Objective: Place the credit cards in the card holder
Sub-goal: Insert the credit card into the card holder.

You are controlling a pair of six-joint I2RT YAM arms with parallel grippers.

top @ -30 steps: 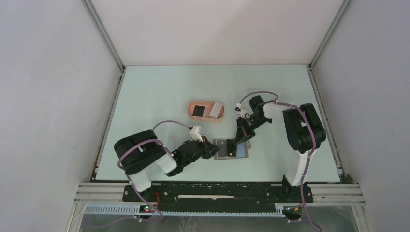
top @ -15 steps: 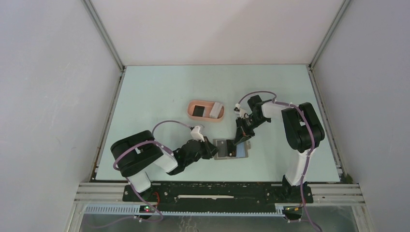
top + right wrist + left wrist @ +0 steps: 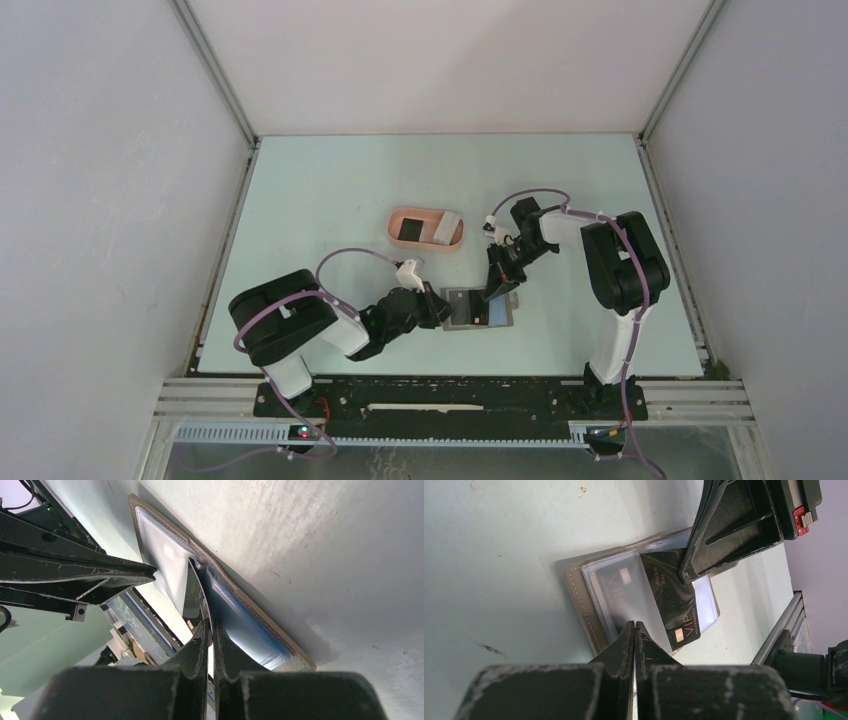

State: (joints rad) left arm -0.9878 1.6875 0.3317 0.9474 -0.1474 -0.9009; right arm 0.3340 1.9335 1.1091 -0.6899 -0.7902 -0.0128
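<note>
Pink tray [image 3: 398, 214] on bench [image 3: 330, 180] already held two cards [image 3: 410, 230] (black, whitish). Right claw [image 3: 210, 626] pinched black VIP card [image 3: 674, 600], half out of wallet [image 3: 579, 592]. Left claw [image 3: 634, 626] pressed shut at clear sleeve. Blue card [image 3: 242, 630] remained inside.

Left gripper [image 3: 442, 304] and right gripper [image 3: 496, 292] crowded over wallet [image 3: 478, 320], blocking access there; table [image 3: 330, 195] around pink tray [image 3: 393, 229] lay open on all sides.
</note>
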